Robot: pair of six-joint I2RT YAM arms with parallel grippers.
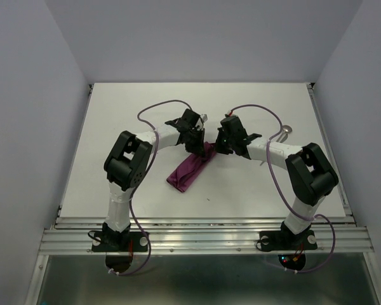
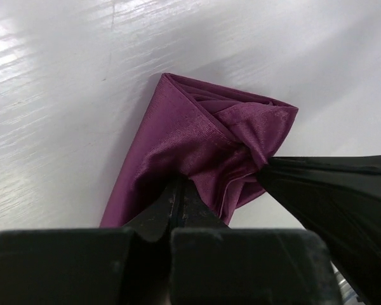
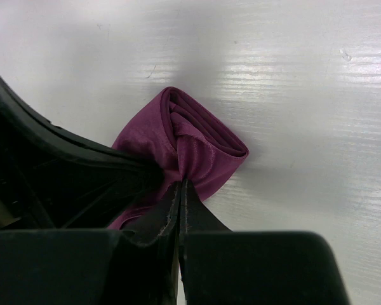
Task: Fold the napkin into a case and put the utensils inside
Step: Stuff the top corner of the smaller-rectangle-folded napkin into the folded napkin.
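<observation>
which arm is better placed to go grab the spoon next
Likely right: the spoon lies out on the robot's right, while the left gripper pinches the napkin farther away.

Your right gripper (image 3: 180,185) pinches a bunched fold of the plum-purple napkin (image 3: 197,149), jaws pressed together with cloth between them. Just beyond the fingertips the napkin rolls into layered folds on the white table (image 3: 305,89). Left of the napkin, the black left gripper (image 3: 57,181) touches the cloth.
</observation>
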